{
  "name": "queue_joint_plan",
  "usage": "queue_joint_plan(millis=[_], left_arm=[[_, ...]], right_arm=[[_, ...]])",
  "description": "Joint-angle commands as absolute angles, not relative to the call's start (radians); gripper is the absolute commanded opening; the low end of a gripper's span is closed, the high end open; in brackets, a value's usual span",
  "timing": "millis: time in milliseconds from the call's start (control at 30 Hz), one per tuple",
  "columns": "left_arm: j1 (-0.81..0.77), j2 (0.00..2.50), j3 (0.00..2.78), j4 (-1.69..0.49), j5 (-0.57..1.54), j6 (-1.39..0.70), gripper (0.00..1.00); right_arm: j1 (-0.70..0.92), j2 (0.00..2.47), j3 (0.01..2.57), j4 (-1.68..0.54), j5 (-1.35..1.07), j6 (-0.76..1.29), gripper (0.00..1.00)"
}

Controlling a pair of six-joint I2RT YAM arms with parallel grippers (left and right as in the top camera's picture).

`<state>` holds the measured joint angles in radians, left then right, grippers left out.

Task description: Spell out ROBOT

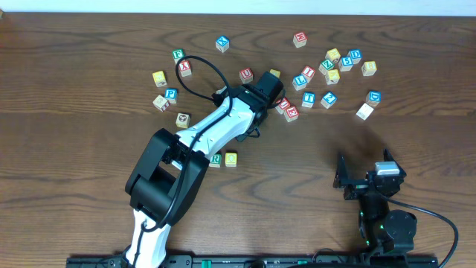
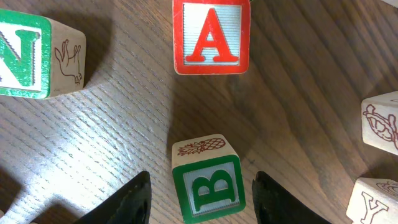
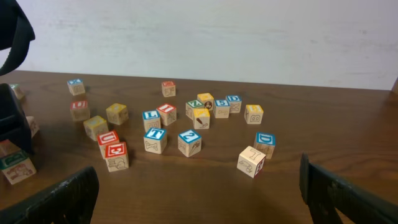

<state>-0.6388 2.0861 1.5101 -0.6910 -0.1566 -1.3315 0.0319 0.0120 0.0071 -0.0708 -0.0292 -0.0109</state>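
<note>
The left gripper [image 2: 202, 179] straddled the green B cube [image 2: 208, 190], jaws parted, a gap on each side; the right gripper [image 3: 198, 186] gaped wide, holding nothing; the R cube [image 1: 215, 159] lay beside 1 yellow cube [image 1: 231, 158].

The pale wooden cube with the green B [image 2: 208, 186] has a brown pineapple sketched on its side. The red-framed wooden A cube [image 2: 211, 36] has faint stripes behind its letter. The green-lettered wooden N cube [image 2: 28, 56] shows a brown hand outline. The dark brown tabletop [image 2: 112, 143] is grained, and the fingers [image 2: 134, 202] are black.
</note>
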Motion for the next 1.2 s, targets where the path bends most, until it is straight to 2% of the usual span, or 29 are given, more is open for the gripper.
queue_joint_plan(millis=[0, 567, 800, 1033, 1167], left_arm=[[-0.641, 2.105, 1.494, -0.691, -0.17, -1.333, 0.52], [-0.641, 2.154, 1.494, -0.667, -0.154, -1.333, 0.51], [-0.64, 2.143, 1.501, -0.651, -0.151, -1.287, 0.35], [-0.64, 2.142, 1.502, -0.649, -0.151, -1.226, 0.11], [-0.64, 2.141, 1.503, -0.649, -0.15, -1.106, 0.08]], right_arm=[[0.027, 0.007, 0.006, -0.075, -0.028, -0.004, 0.99], [0.027, 0.007, 0.006, -0.075, -0.028, -0.004, 0.99], [0.027, 0.007, 0.006, -0.075, -0.028, -0.004, 0.99], [0.027, 0.007, 0.006, -0.075, -0.028, -0.004, 0.99], [0.027, 0.007, 0.006, -0.075, -0.028, -0.004, 0.99]])
